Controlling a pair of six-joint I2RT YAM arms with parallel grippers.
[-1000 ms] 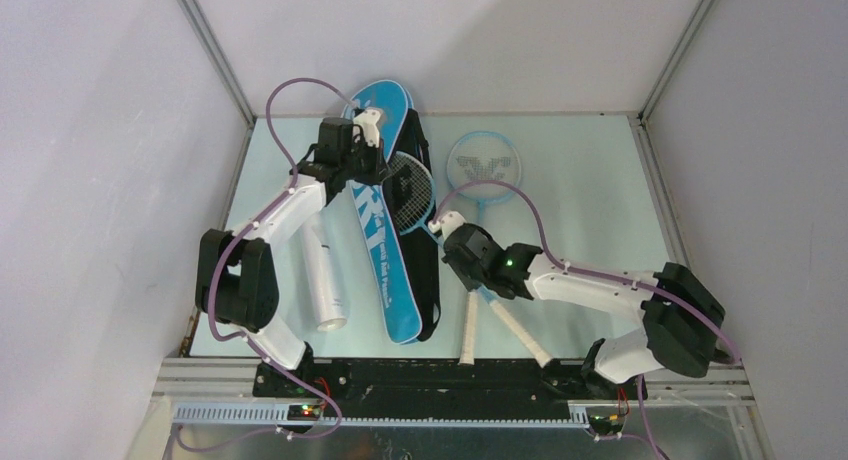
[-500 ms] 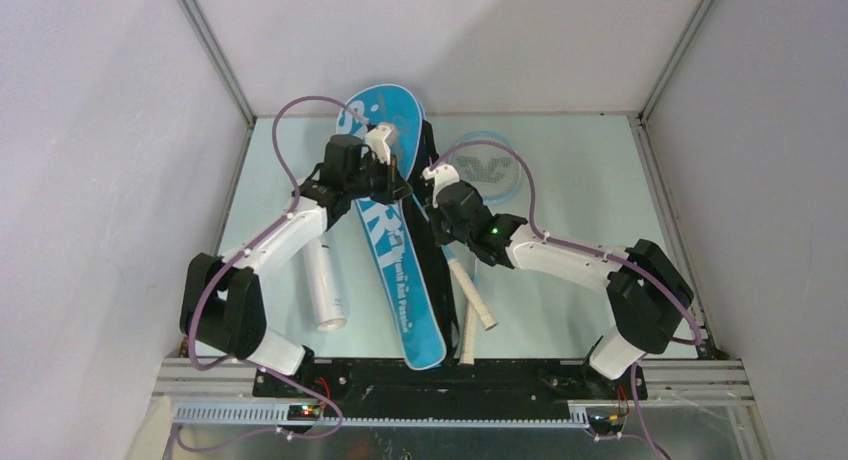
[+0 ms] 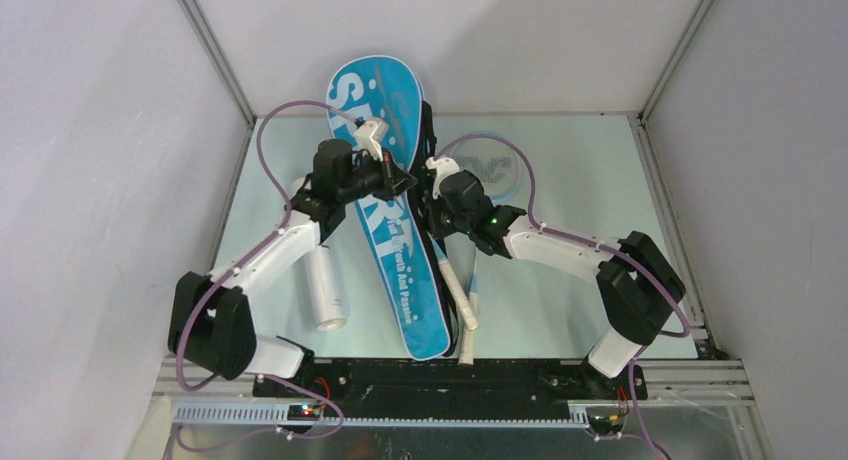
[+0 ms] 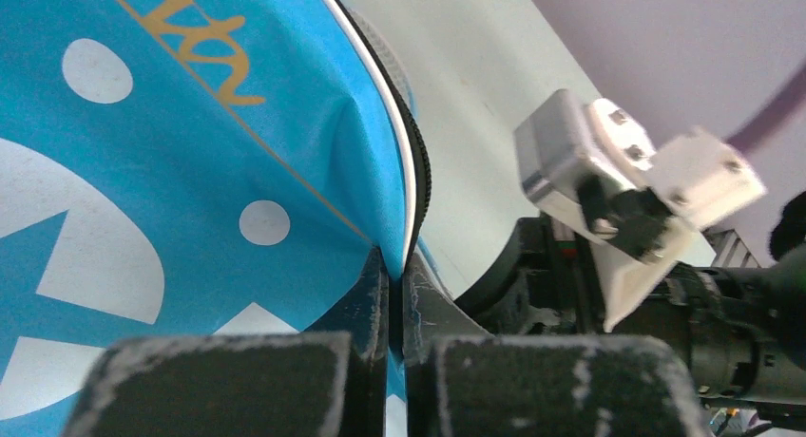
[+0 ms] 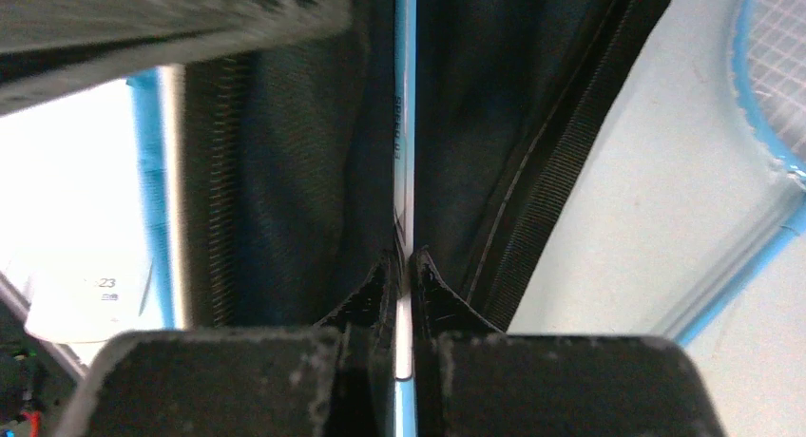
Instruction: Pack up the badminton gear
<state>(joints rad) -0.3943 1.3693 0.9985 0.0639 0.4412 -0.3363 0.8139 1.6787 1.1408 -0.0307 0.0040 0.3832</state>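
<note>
Near edge: you have two white handles close together by the bag's near end. The held racket point(image 3: 456, 292) slants its handle across toward the second racket point(image 3: 467, 340), whose handle lies on the worktop point(image 3: 590, 160) pointing at the arm bases.
White tube point(image 3: 325, 280): it lies on the worktop left of the bag, just beside your left arm. Neither tool touches it.
Bag point(image 3: 395, 250): the blue "SPORT" bag runs near to far down the middle. Its near end is on the worktop, and its far end looks raised toward the back wall.
Left tool point(image 4: 396, 266): it is pinched fully closed on the blue top flap at the zip edge, holding that flap up so the mouth gapes on the right side.
Right tool point(image 5: 405, 261): it is clamped shut on the thin shaft of the held racket. The shaft runs ahead into the bag's dark inside, and the head is out of sight.
Second racket head: it lies flat on the worktop beyond the right tool, outside the bag and partly hidden by that arm.
Step in hand: by my reading, you are feeding the first racket head-first into the bag while the flap is held open.
Next move: it calls for you to push the shaft along the bag's length, in line with the opening, so the frame does not snag the zip. Hold the flap up until the handle is in, then let go and fetch the second racket.
</note>
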